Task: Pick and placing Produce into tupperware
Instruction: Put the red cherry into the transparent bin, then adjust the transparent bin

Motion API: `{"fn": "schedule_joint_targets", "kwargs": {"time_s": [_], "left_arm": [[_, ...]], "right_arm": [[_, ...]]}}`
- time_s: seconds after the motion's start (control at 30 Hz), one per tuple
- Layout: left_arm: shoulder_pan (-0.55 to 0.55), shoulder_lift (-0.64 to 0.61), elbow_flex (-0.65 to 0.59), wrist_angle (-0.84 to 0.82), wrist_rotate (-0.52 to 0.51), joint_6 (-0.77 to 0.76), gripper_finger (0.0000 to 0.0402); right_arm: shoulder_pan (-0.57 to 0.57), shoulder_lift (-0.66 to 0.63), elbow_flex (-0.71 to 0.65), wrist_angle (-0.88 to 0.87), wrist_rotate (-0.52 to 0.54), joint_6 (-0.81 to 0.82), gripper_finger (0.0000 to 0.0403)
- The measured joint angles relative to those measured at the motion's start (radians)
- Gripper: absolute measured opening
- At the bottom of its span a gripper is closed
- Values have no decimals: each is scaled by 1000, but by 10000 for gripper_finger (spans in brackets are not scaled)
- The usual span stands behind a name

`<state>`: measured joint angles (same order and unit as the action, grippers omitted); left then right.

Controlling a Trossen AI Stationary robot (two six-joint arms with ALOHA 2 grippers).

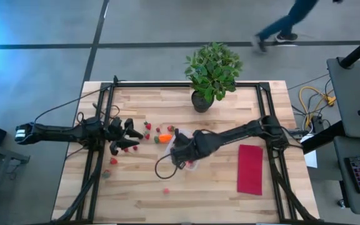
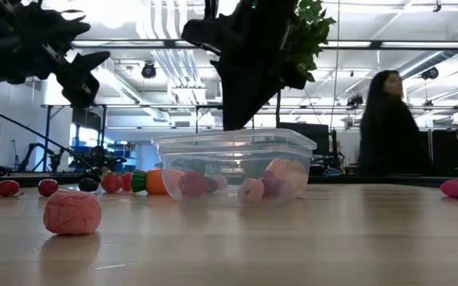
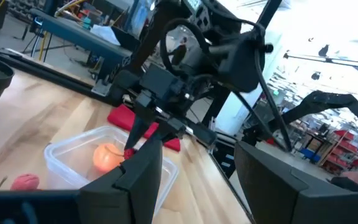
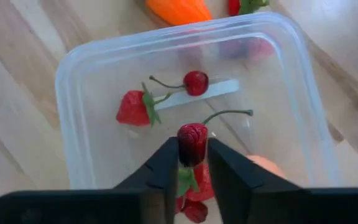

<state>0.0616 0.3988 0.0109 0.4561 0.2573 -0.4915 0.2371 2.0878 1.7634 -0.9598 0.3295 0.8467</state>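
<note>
Right gripper (image 4: pixel 192 163) clenched on small dark-red stemmed cherry (image 4: pixel 192 143), hovering over shallow clear plastic tupperware (image 4: pixel 73 93) mid-counter, red strawberry (image 4: pixel 132 107) inside. Left gripper (image 1: pixel 130 134) released, empty, near scattered red pieces (image 1: pixel 113 160) on wooden counter (image 1: pixel 130 194).

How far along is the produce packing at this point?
Done: a strawberry, a cherry and a few more pieces lie in the tupperware. In hand: the right claw holds a cherry over it. Left: many pieces on the table; the left claw hovers above some.
</note>
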Motion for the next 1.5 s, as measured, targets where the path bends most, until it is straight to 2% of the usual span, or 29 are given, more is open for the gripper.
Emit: {"fn": "schedule_joint_targets", "kwargs": {"time_s": [0.23, 0.3, 0.43, 0.67, 1.5], "left_arm": [[0, 1, 0, 0, 0, 0, 187], [0, 0, 0, -1, 0, 0, 187], [0, 0, 0, -1, 0, 0, 187], [0, 0, -1, -1, 0, 0, 187], [0, 0, -1, -1, 0, 0, 187]], "right_arm": [[-8, -35, 0, -1, -16, -6, 195], [1, -52, 0, 1, -5, 5, 217], [32, -94, 0, 1, 84, 50, 242], [41, -155, 0, 0, 187, 135, 241], [131, -125, 0, -2, 197, 375, 236]]}}
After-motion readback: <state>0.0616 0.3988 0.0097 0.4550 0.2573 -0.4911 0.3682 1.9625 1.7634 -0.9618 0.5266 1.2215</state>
